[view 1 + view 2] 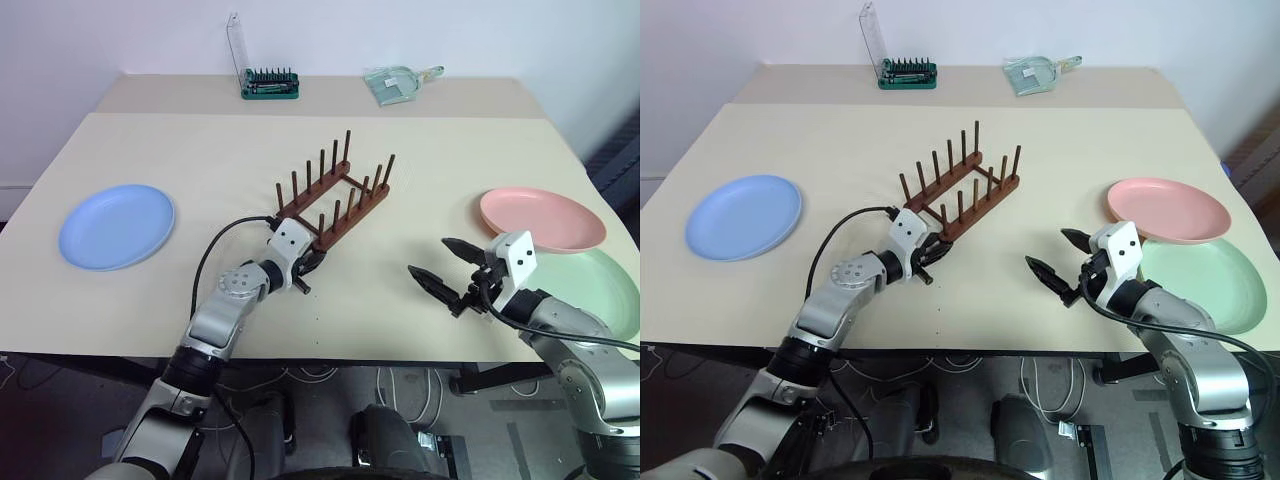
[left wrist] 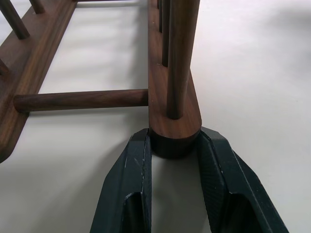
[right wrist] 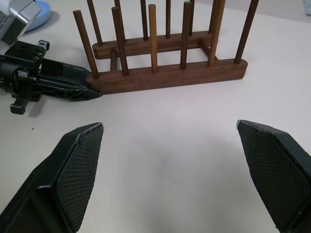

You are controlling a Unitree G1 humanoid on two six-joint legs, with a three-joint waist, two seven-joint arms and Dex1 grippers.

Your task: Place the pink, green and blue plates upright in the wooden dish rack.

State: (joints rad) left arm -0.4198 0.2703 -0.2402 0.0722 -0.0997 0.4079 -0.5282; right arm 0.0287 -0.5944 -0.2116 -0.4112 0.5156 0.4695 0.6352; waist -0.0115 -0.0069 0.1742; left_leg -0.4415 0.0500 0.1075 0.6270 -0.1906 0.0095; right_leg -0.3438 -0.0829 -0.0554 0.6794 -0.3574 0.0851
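Rack (image 2: 175, 116): near rail end pinched between left fingers (image 2: 127, 184), likely for repositioning; right fingers (image 3: 80, 165) spread, empty.

The wooden dish rack (image 1: 333, 198) is dark brown wood with a smooth, faintly satin finish and visible grain on its rails and pegs. The pink plate (image 1: 540, 218), green plate (image 1: 610, 285) and blue plate (image 1: 117, 226) look like smooth matt plastic. The table (image 1: 200, 150) has a matt beige top. The right gripper (image 3: 170, 165) has black fingers (image 3: 77, 165) with cross-hatched pads; the left gripper (image 2: 175, 160) looks like matt black plastic.
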